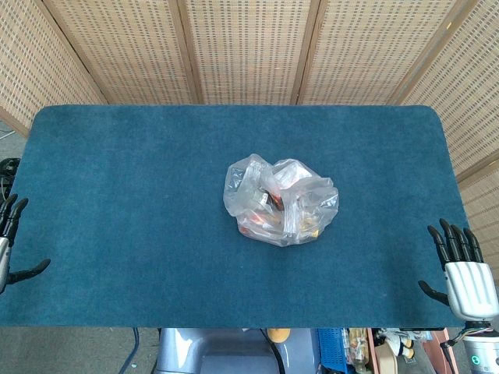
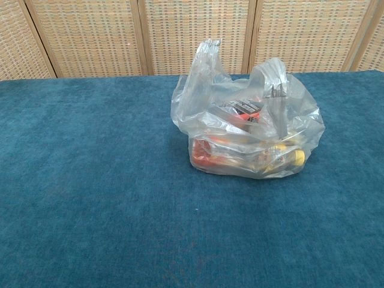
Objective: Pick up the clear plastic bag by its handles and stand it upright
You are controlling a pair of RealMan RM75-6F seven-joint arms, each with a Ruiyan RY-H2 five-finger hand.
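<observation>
The clear plastic bag (image 1: 281, 201) sat mid-surface (image 1: 117, 195), both robot hands, left (image 1: 9, 241) at nine, right (image 1: 464, 273) at four, spread wide and holding nothing.

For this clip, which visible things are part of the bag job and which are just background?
Part of the job:
- clear plastic bag, with packaged items inside
- left hand, open at the table's edge
- right hand, open at the table's edge

Just there:
- blue table cover
- wicker screen behind
</observation>
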